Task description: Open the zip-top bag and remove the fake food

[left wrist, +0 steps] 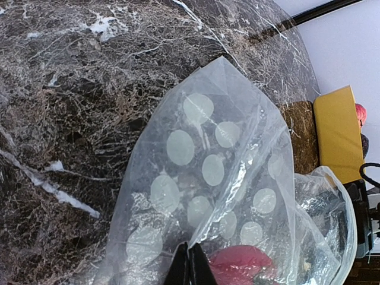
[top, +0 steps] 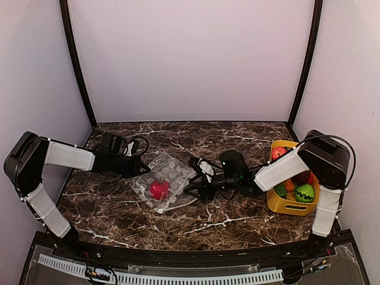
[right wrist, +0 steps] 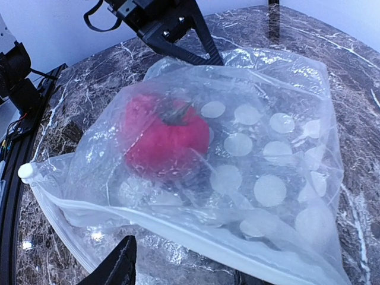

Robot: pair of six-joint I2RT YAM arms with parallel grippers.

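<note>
Zip-top bag lies flat mid-table, red toy fruit inside, zip strip open. Left gripper clamped on bag's plastic. Right gripper partly open at zip edge. Yellow bin by right edge.

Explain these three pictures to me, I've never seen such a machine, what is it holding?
Two robot arms stand at a dark marble table. One picture looks down from above; the other two come from a camera on each wrist. A clear polka-dotted zip-top plastic bag lies on the table, a round red plastic toy fruit inside. The left claw pinches one edge of the bag; the right claw is open at its zip edge. A yellow plastic bin of toy food sits at the right.
</note>
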